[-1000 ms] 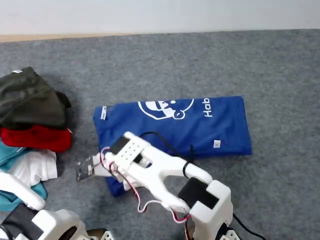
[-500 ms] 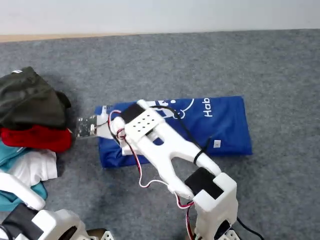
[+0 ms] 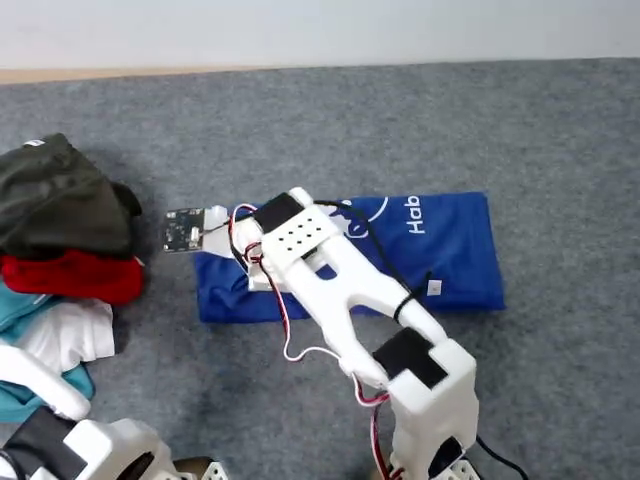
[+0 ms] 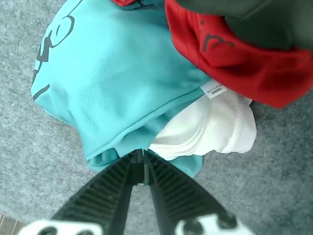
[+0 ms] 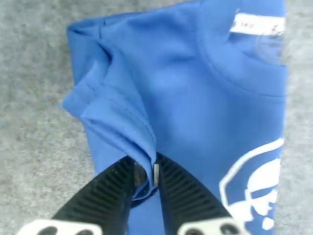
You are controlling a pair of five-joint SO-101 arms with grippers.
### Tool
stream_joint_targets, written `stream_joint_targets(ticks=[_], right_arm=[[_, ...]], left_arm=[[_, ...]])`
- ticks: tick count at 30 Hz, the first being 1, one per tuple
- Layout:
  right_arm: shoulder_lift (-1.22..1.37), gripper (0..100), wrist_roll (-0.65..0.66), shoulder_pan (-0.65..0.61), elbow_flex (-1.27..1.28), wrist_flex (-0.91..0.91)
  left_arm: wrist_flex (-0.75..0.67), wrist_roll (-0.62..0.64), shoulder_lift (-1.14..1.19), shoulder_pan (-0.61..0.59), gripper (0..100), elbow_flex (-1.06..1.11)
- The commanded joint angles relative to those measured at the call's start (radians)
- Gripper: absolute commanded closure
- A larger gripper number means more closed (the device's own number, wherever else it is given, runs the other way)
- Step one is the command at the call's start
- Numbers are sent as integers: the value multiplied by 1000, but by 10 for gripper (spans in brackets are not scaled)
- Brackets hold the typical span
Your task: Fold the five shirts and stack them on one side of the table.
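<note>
five shirts on table (image 3: 300,130): one blue shirt (image 3: 445,250) near middle, fold pinched by right gripper (image 5: 145,172); four heaped at left edge, one each dark green (image 3: 60,200), red (image 3: 70,276), teal (image 3: 18,308), white (image 3: 70,335). left gripper (image 4: 142,164) pressed together at teal.

Surroundings, as I see them from the remote station: a grey, felt-like covering (image 3: 330,120) spreads over the whole working surface, and both wrist views show me its coarse, nubbly weave up close. A thin tan strip (image 3: 100,73) runs along its far edge, with a pale, plain wall (image 3: 320,30) beyond. In the left wrist view, a wood-coloured sliver (image 4: 5,229) borders the grey.
</note>
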Motion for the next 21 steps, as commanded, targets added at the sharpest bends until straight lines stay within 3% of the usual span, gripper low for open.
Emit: stream_joint_targets(ticks=[1, 15, 18, 21], right_arm=[[19, 987, 6, 36, -84, -19], [225, 981, 5, 101, -347, 25], [240, 918, 0, 107, -348, 25], [237, 829, -89, 131, -354, 15]], left_arm=[[-29, -8, -44, 6, 993, 2], [-35, -35, -43, 6, 993, 2], [-48, -35, -43, 6, 993, 12], [-57, -35, -43, 6, 993, 30]])
